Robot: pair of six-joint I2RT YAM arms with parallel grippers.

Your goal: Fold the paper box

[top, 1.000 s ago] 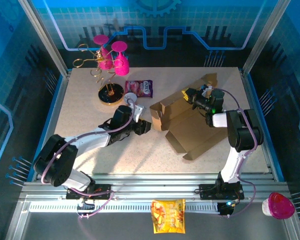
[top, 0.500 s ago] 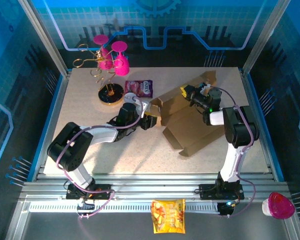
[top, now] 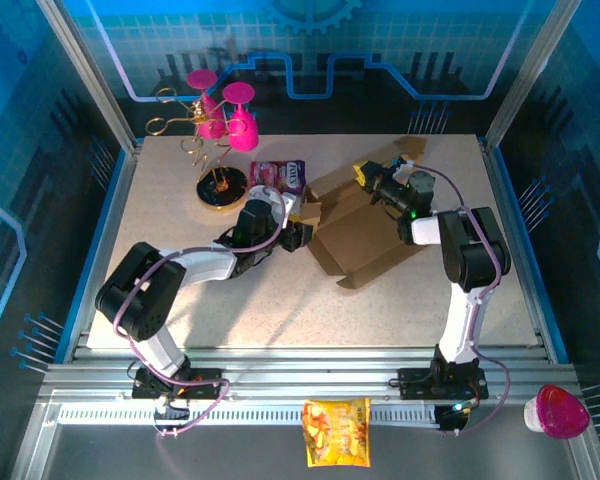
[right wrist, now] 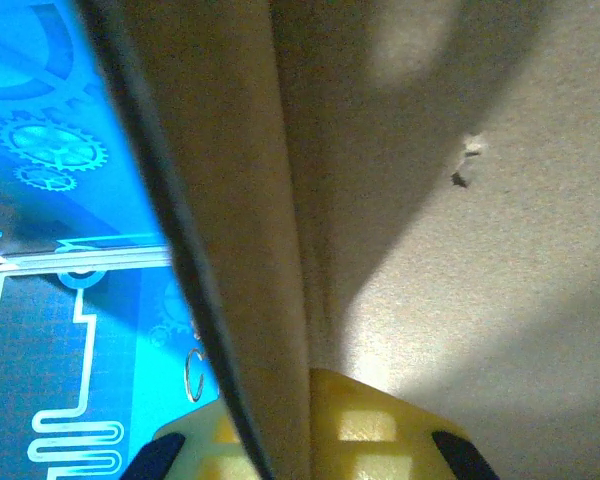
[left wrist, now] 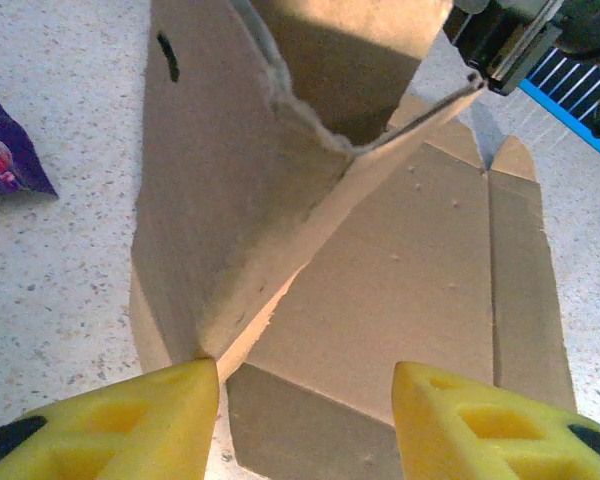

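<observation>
The paper box [top: 365, 240] is a brown cardboard sheet, partly folded, lying mid-table with its left and back panels raised. My left gripper [top: 302, 236] is at the box's left corner and is open. In the left wrist view its yellow fingertips [left wrist: 130, 420] straddle the near edge of the box [left wrist: 400, 280], with a raised wall on the left and a flat panel on the right. My right gripper [top: 365, 178] is shut on the back flap. In the right wrist view the cardboard [right wrist: 480, 200] is pinched between the yellow pads [right wrist: 380, 430].
A purple snack packet [top: 280, 177] lies just behind the left gripper, also visible at the left wrist view's edge [left wrist: 5, 150]. A gold rack with pink glasses [top: 220, 120] stands at the back left. An orange packet [top: 336, 432] and a pink cup [top: 558, 410] sit off the table's front.
The right gripper has drawn the flap back and to the left, and the box has slid and turned with it. The left gripper has moved back to the box's left corner.
</observation>
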